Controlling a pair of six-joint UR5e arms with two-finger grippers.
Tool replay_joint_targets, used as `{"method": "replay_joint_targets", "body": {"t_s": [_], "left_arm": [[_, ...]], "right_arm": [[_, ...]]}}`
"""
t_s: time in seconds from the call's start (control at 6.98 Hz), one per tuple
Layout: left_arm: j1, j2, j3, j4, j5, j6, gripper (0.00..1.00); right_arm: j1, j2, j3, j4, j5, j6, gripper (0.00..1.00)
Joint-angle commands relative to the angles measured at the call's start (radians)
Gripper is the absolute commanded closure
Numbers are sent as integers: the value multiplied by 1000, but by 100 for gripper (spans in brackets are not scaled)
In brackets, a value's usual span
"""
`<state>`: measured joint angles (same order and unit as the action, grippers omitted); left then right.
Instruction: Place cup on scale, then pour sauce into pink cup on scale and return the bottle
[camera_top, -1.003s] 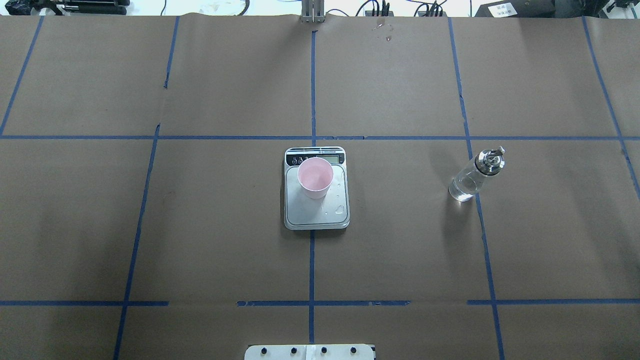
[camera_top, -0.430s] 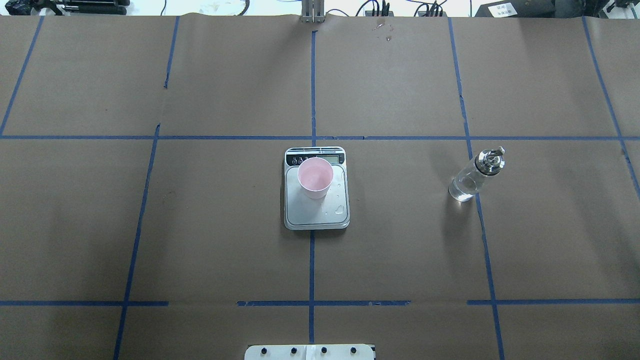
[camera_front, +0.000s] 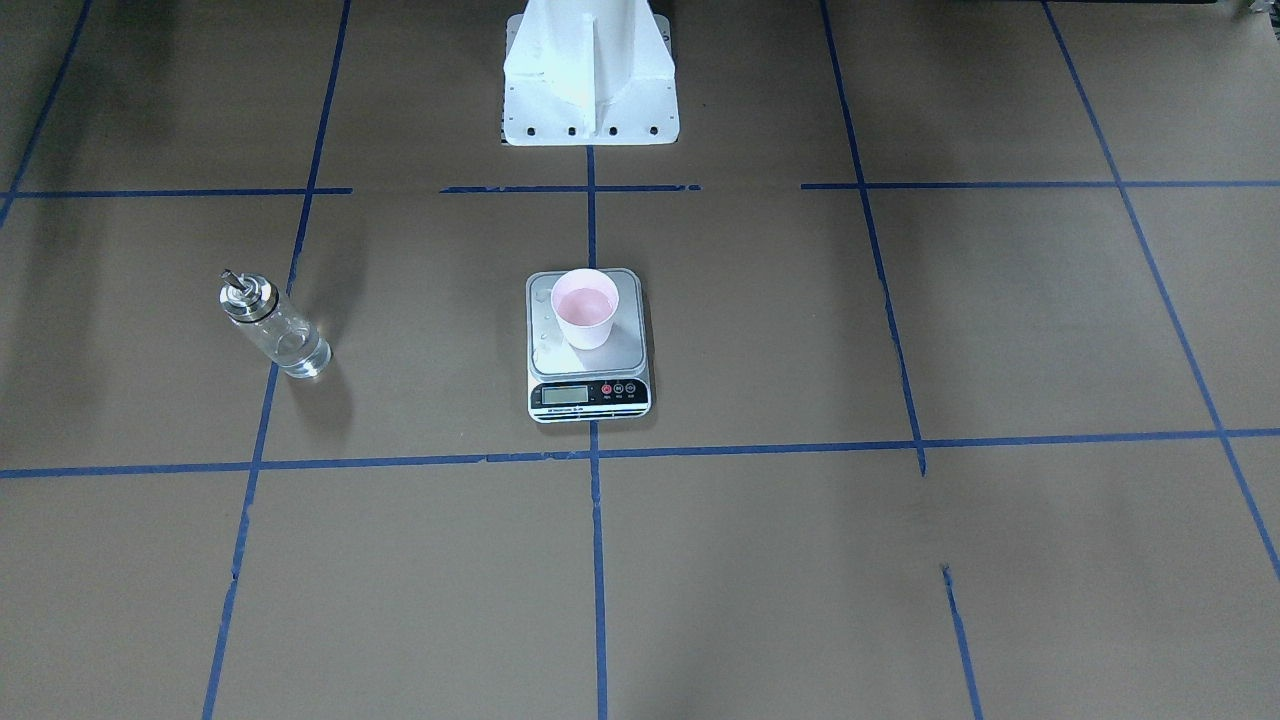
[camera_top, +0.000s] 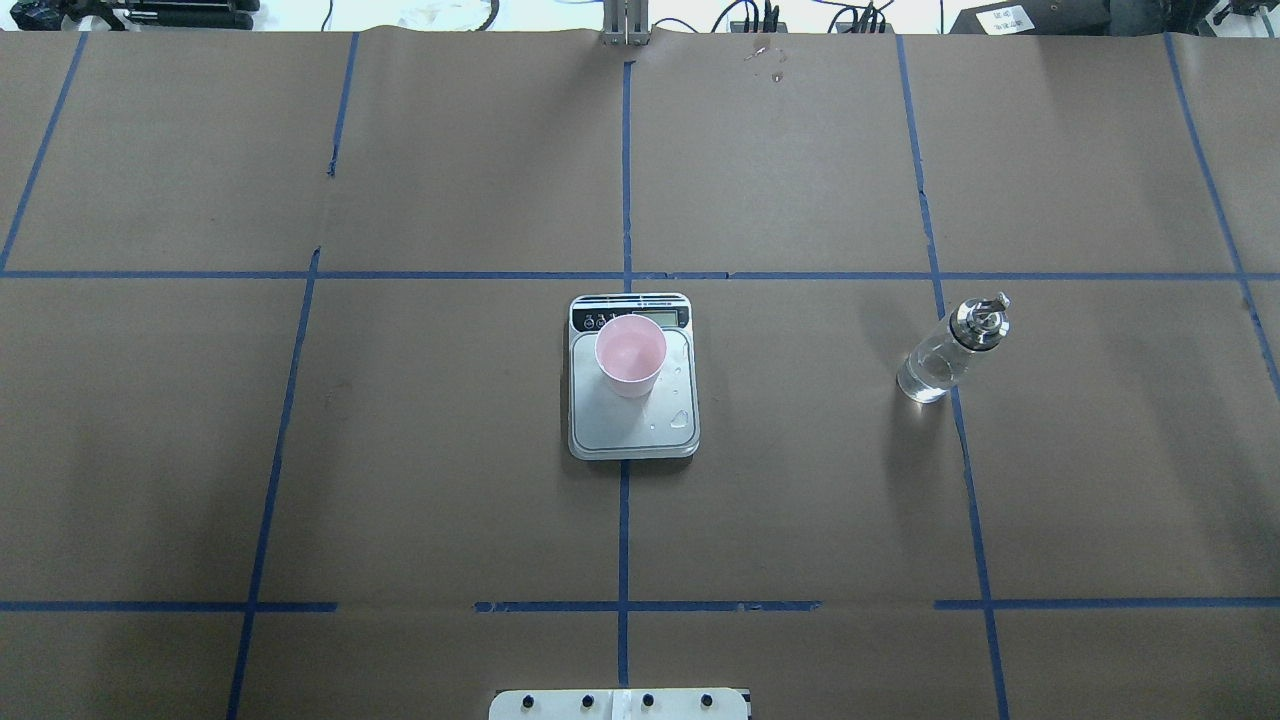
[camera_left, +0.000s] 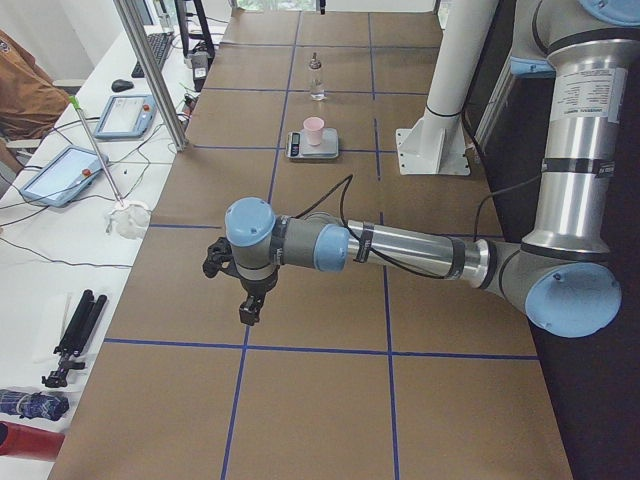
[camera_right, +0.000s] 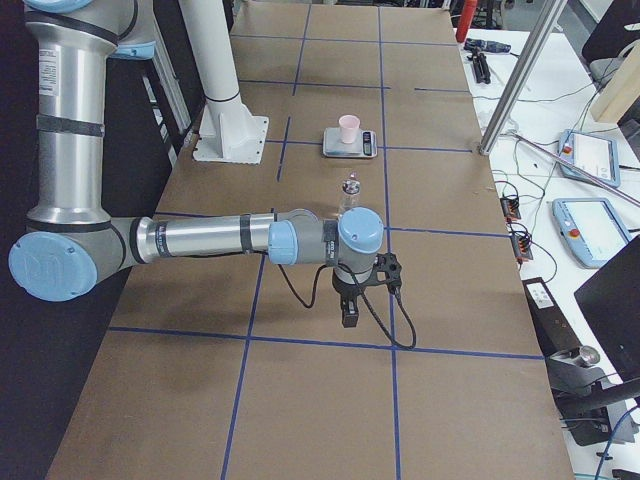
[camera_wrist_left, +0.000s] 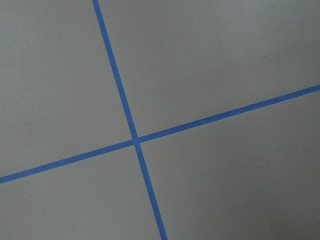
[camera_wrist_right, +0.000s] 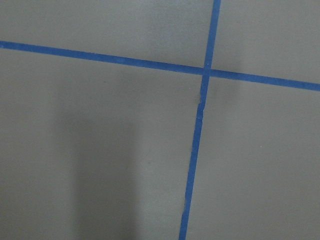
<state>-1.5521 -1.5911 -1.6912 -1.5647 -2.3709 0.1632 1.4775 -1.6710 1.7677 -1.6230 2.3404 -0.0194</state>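
Note:
The pink cup (camera_top: 631, 355) stands upright on the silver scale (camera_top: 625, 432), towards its display end; it also shows in the front view (camera_front: 586, 310). A few clear drops (camera_top: 679, 419) lie on the platform. The glass bottle (camera_top: 940, 360) with its metal spout stands upright on the table right of the scale, with clear liquid in its lower part. Neither gripper touches anything. My left gripper (camera_left: 248, 310) hangs over bare table far from the scale. My right gripper (camera_right: 348, 315) hangs over bare table, nearer than the bottle (camera_right: 350, 195). I cannot tell whether either is open.
The white robot base (camera_front: 588, 75) stands at the near table edge. A metal post (camera_top: 625, 25) and cables sit at the far edge. Tablets (camera_left: 65, 172) and a tripod (camera_left: 72, 335) lie on the side desk. Both wrist views show only brown paper and blue tape.

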Motion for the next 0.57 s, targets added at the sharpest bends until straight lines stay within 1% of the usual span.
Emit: {"method": "replay_joint_targets", "body": {"t_s": [0.0,0.14,0.43], "left_arm": [[3,23,1,-8,7,4,0],[3,25,4,-6,9,3,0],[3,29,4,-5,10,4,0]], "right_arm": [[0,-9,-1,2,-1,4,0],[-2,-28,-8,2,-9,-4,0],[-5,-29,-10,9,-6,-2,0]]}}
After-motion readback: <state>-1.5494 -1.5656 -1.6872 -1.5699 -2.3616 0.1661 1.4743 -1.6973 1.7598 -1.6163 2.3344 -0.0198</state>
